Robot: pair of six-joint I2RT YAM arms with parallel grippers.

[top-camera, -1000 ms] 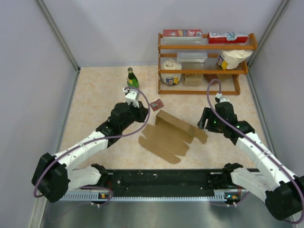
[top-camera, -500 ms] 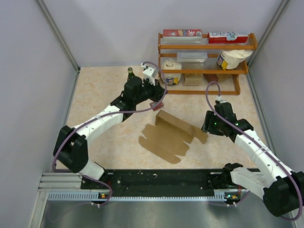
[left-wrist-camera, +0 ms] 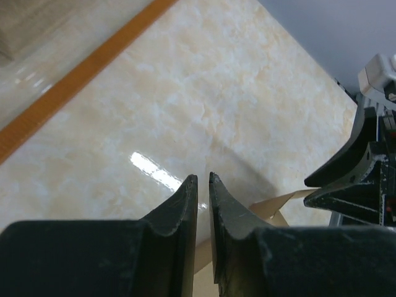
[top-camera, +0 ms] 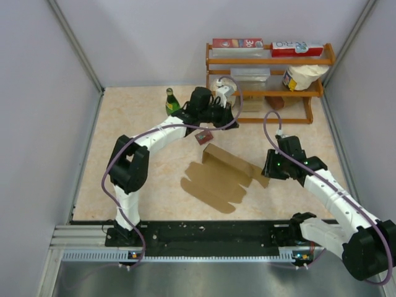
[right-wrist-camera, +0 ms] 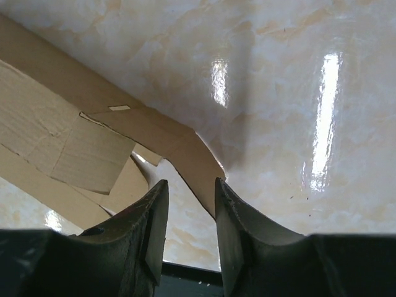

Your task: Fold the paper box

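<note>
The paper box is a flat brown cardboard sheet lying mid-table, its back panel raised a little. My right gripper is at the sheet's right end. In the right wrist view it is open, and a rounded flap reaches in between the fingers, close to the right one. My left gripper hovers behind the box, near the foot of the shelf. Its fingers are shut to a thin slit with nothing in it. Beyond them I see a corner of the cardboard and the right gripper.
A wooden shelf with printed cartons and tubs stands at the back right; its base bar runs close to my left gripper. A green bottle stands at the back, and a small dark-red card lies behind the box.
My left arm has swung from the box's left side up and right to the foot of the shelf. The right gripper's jaws have narrowed around the flap.
</note>
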